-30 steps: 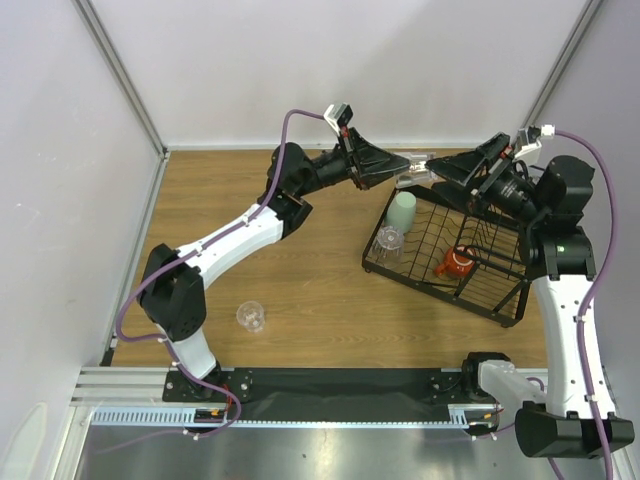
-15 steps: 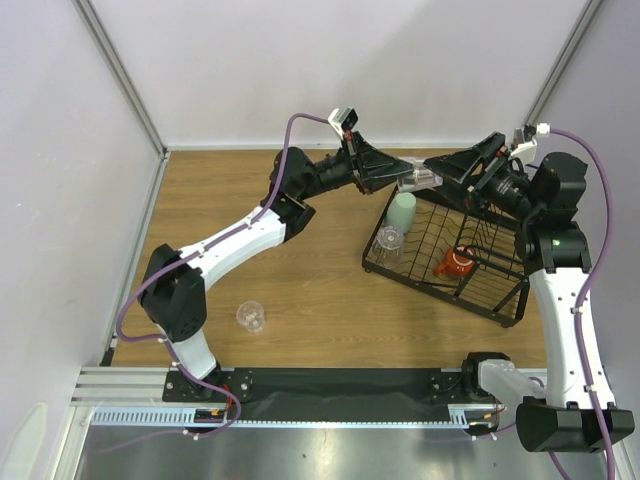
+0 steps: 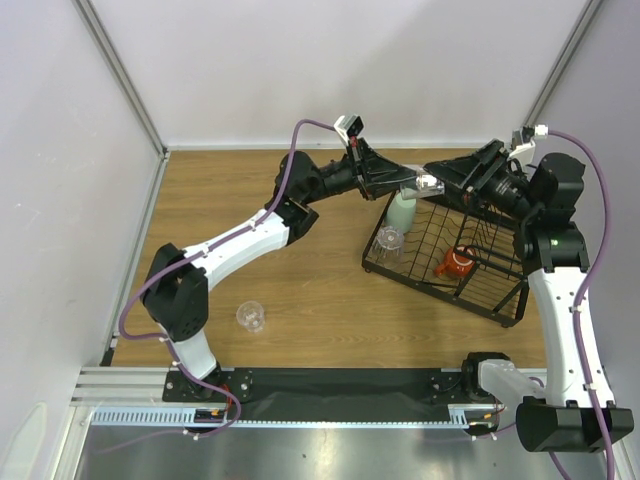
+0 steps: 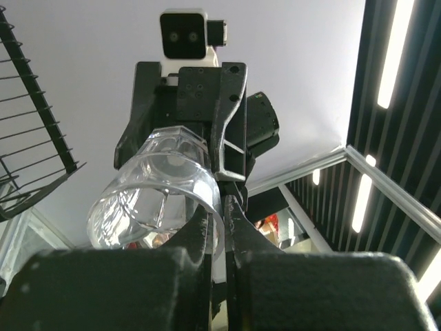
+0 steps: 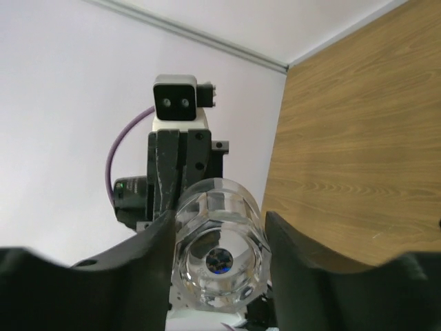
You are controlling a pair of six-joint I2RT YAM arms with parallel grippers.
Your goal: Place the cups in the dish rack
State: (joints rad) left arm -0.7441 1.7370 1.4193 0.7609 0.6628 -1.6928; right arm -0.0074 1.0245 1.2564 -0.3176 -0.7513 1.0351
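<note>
Wood-grain table (image 3: 300,270) filled the floor of a white-walled enclosure, with both arms reaching from the near edge toward the far right corner. Above the far left corner of the dish rack (image 3: 430,290), the two grippers met nose to nose, and a clear held tumbler (image 3: 420,183) lay on its side in the air between them.

The left gripper (image 3: 405,185) had its jaws pressed together on the tumbler's wall at the rim, one finger inside the mouth and one outside, as the left wrist view showed plainly. The right gripper (image 3: 432,180) faced it from the other end with its jaws spread around the tumbler's base. In the right wrist view its fingers (image 5: 155,241) stood just beside the clear wall on either side. Whether they actually squeezed the plastic or only flanked it could not be told.

Inside the rack, a mint-green cup (image 3: 401,212) stood at the far left corner, directly below the meeting grippers. A racked tumbler (image 3: 389,241) sat just beside it toward the near side. An orange-red mug (image 3: 458,264) rested nearer the middle of the rack, against the near wires, well apart from those two.

One loose tumbler (image 3: 250,316) stood alone on the bare wood near the left arm's base, far from the rack
</note>
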